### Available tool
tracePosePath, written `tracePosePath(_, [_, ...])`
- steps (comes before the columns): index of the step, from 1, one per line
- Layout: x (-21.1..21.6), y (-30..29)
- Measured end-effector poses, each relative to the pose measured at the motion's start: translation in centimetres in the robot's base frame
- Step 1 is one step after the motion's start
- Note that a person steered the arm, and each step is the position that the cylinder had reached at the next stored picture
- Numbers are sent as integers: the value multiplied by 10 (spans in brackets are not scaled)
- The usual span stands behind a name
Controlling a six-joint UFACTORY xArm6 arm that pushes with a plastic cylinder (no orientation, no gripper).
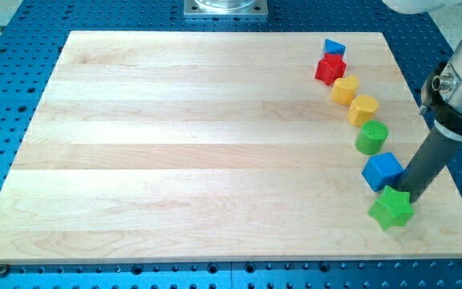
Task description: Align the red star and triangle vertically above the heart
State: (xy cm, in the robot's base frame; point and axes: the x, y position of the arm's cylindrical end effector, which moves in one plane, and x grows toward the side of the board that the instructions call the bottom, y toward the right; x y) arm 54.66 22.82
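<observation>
Pale wooden tabletop (215,144) sits on a blue perforated base, with seven blocks strung in a curve down the view's right side: blue triangle (334,47), red star (330,69) touching it, yellow heart (344,90), yellow hexagon (363,109), green cylinder (371,137), blue cube (382,171), green star (391,209). My tip (408,195), a plain dark rod with no claw to spread or press together, rests between the blue cube and green star, well below the red star and triangle.
</observation>
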Motion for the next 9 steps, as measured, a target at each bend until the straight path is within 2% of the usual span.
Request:
tracePosePath(1, [-4, -2])
tracePosePath(2, [-8, 29])
tracePosePath(3, [-48, 30])
tracePosePath(5, [-149, 33])
tracePosePath(7, [-317, 38])
tracePosePath(8, [-354, -12])
tracePosePath(9, [-343, -98])
